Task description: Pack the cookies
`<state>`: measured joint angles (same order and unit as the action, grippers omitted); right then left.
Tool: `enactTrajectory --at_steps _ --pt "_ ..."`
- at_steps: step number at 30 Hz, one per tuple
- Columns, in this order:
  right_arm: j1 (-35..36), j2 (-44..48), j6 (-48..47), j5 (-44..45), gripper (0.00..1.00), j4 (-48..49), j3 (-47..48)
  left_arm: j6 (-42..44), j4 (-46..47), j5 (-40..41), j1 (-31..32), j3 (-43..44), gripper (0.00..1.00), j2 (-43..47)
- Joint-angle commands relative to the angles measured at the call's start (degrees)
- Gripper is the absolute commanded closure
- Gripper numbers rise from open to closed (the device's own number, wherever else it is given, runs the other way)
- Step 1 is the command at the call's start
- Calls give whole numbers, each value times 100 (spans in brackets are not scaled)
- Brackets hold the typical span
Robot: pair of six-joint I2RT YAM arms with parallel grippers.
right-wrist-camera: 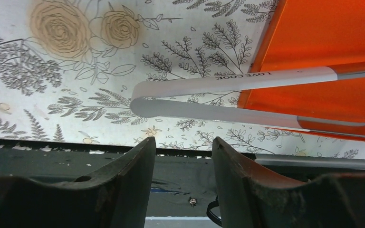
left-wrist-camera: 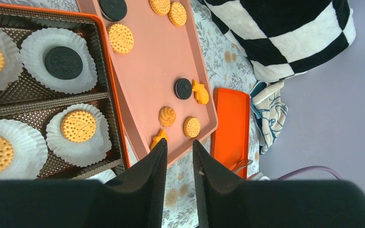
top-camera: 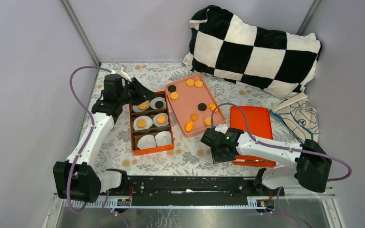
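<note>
I see a table under a floral cloth [top-camera: 190,154], with a black-and-white checkered pillow [top-camera: 254,47] at its far right corner. A pink tray [top-camera: 185,107] sits mid-table, touching an orange box [top-camera: 151,151] on its left. An orange lid [top-camera: 252,121] lies flat to the tray's right. White tongs [right-wrist-camera: 228,84] rest partly on that lid, their looped end on the cloth. The cookies [left-wrist-camera: 166,115] are split: nine lie loose on the pink tray, golden, black and irregular orange, and four sit in the box's white paper cups [left-wrist-camera: 59,142]. My left gripper [left-wrist-camera: 179,142] hangs over the box's far end, its fingers a narrow gap apart and holding nothing. My right gripper [right-wrist-camera: 184,140] is low by the table's near edge, just beside the tongs' loop, its fingers moderately apart and holding nothing.
</note>
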<state>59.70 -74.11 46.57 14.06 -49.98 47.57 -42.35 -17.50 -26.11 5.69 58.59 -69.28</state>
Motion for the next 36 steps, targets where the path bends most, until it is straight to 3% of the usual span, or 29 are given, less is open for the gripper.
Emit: enactTrajectory --at_steps 1,14,19,31,36 --pt "39 -406 96 185 46 48 -109 -41 335 103 103 -102 69 -95" --pt "6 -1654 -524 817 42 386 396 -19 335 141 142 -142 69 -134" --pt "-542 -2056 -747 1067 38 491 595 -17 330 145 143 -116 69 -156" --pt "-618 -1293 -1235 1715 37 -158 1297 18 290 54 151 -113 69 -105" --pt "-728 -1676 -1588 1921 33 -27 1498 -51 386 -35 154 -171 69 -184"
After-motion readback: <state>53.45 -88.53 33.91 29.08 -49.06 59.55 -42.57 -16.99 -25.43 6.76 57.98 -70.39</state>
